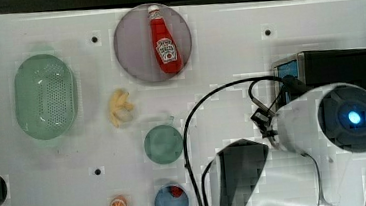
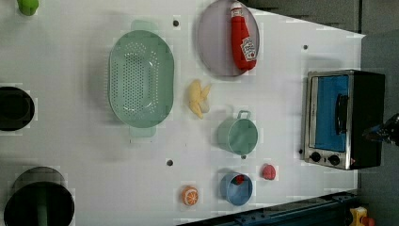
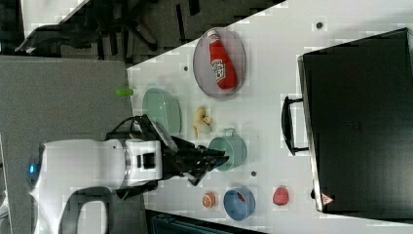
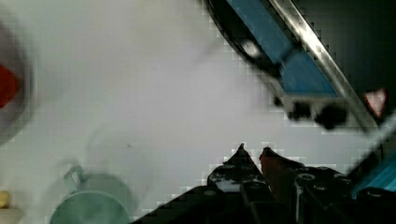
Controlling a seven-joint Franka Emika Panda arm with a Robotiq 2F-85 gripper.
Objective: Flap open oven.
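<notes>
The oven is a black box with a silver front frame, blue-tinted glass and black knobs, standing at the left view's right. Its door stands shut, with the dark bar handle sticking out in front. The arm's white wrist covers part of the oven in the top view. My gripper hangs above the table, apart from the handle and pointing almost straight down. Its fingertips sit close together with nothing between them; the oven's front corner lies ahead.
A green pot sits near the oven front. A ketchup bottle lies on a purple plate. A green colander, a banana, a blue bowl, an orange slice and a small red fruit lie on the white table.
</notes>
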